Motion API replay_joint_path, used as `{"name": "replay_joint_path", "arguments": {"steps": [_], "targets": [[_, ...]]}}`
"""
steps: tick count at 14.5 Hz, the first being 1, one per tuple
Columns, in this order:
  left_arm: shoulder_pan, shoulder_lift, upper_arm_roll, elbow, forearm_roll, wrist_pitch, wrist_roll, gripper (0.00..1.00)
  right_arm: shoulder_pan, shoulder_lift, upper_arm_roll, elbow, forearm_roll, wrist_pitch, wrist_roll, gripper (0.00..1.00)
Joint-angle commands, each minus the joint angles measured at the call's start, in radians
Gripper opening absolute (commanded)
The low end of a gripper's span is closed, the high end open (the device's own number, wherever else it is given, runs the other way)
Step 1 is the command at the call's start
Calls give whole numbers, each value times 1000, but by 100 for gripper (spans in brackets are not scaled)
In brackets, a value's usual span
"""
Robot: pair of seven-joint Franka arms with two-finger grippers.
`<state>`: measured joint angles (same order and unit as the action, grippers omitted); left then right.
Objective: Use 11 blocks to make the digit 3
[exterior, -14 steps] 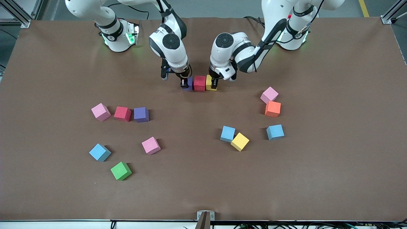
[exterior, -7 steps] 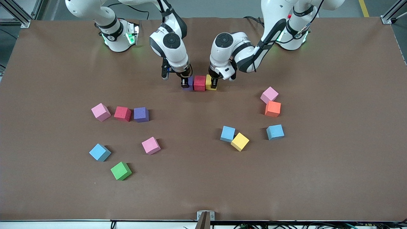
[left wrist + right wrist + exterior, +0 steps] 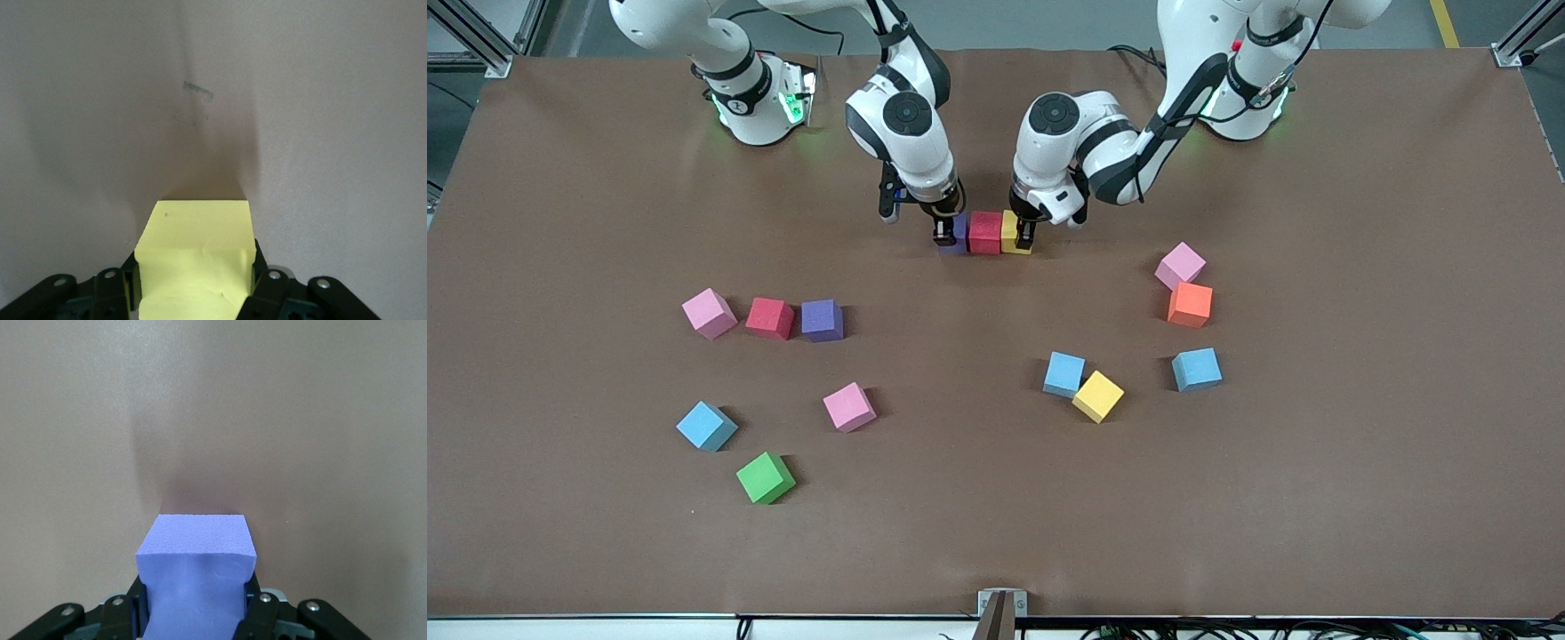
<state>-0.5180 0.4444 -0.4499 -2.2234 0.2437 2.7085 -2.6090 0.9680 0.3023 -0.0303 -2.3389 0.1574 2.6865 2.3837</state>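
Observation:
Near the robots' bases, a purple cube (image 3: 959,233), a red cube (image 3: 985,232) and a yellow cube (image 3: 1009,231) form a tight row. My right gripper (image 3: 943,233) is shut on the purple cube (image 3: 197,553), its fingers squeezing both sides. At the other end of the row, my left gripper (image 3: 1025,233) is shut on the yellow cube (image 3: 197,247) in the same way. The other blocks lie loose, nearer the front camera. No figure of the digit 3 shows apart from this one bar.
Toward the right arm's end lie a pink cube (image 3: 709,313), a red one (image 3: 770,317), a purple one (image 3: 822,320), another pink (image 3: 848,406), light blue (image 3: 706,426) and green (image 3: 765,477). Toward the left arm's end: pink (image 3: 1180,265), orange (image 3: 1190,304), two light blue (image 3: 1196,369) (image 3: 1064,373), yellow (image 3: 1097,396).
Both grippers have edged slightly inward with their cubes, pressing the purple and yellow cubes closer against the red one. The loose cubes have not moved.

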Motion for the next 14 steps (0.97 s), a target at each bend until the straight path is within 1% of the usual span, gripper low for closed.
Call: {"name": "replay_joint_path", "arguments": {"steps": [1, 6, 8, 9, 10, 11, 14], "targets": [[0, 17, 2, 16, -14, 16, -9, 25, 21, 31, -6, 19, 19, 16, 15, 0], [-4, 25, 3, 15, -12, 14, -9, 27, 23, 32, -8, 26, 19, 16, 29, 0], [-4, 23, 3, 15, -11, 14, -8, 31, 26, 38, -8, 27, 19, 16, 29, 0], [-4, 23, 3, 15, -9, 14, -6, 41, 26, 38, -8, 27, 19, 16, 29, 0], [-2, 23, 3, 15, -4, 11, -3, 73, 26, 38, -8, 27, 19, 16, 29, 0], [-1, 19, 3, 15, -3, 7, -3, 100, 26, 38, -8, 27, 19, 16, 29, 0], [6, -9, 2, 15, -1, -41, 0, 100, 26, 38, -8, 30, 19, 16, 29, 0]]}}
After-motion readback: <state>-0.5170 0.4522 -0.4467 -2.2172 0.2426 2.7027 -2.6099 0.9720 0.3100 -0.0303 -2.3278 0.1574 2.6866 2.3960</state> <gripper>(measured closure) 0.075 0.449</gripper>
